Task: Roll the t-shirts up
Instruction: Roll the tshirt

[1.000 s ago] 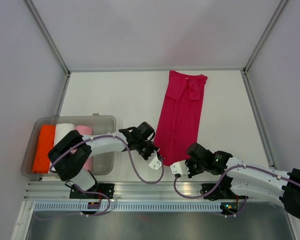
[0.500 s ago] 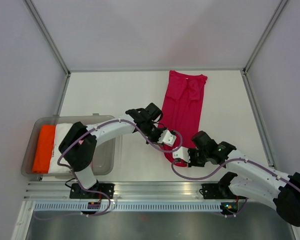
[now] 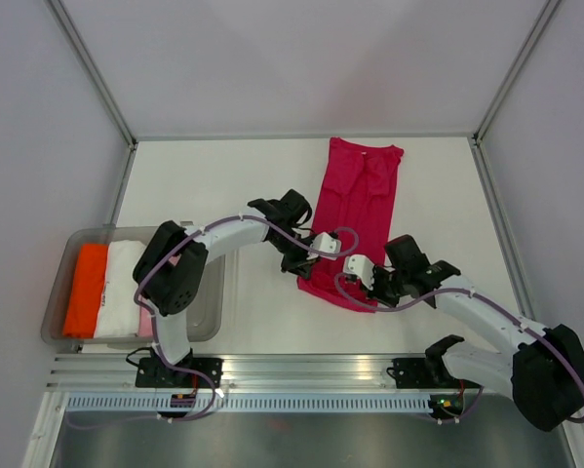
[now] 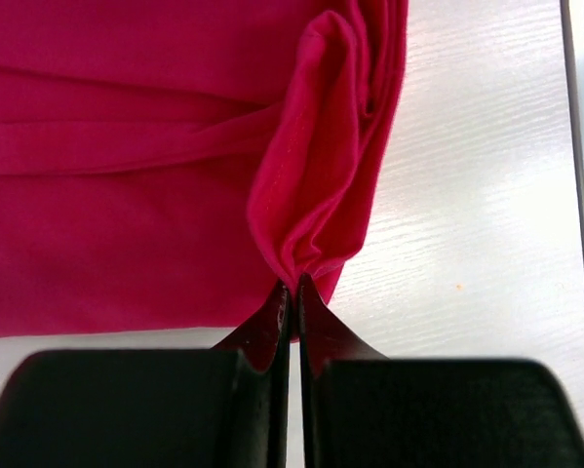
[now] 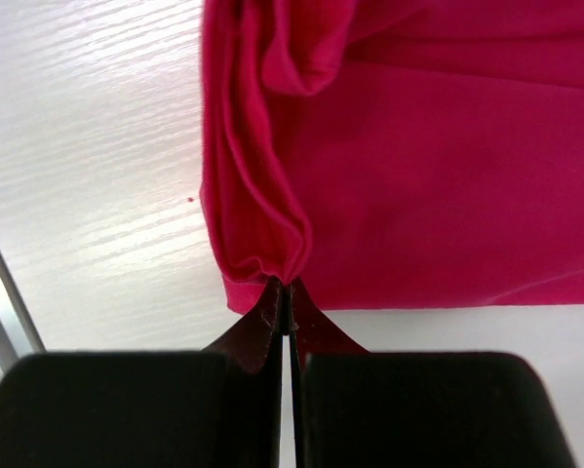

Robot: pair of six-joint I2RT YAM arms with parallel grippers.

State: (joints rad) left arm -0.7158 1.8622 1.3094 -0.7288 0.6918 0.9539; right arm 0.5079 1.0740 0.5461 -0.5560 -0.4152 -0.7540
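Magenta t-shirt [image 3: 358, 195] on white table [image 3: 223, 185], left hand [image 4: 292, 290] pinching one near corner, right hand [image 5: 285, 290] pinching the other

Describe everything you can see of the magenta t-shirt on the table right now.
The magenta t-shirt is plain, soft-looking cloth, folded into a long narrow strip that lies on the white table and runs away from the arms. Its near end is bunched into soft folds and pinched at both corners: the left gripper is shut on one, the right gripper on the other. Nothing else touches it.
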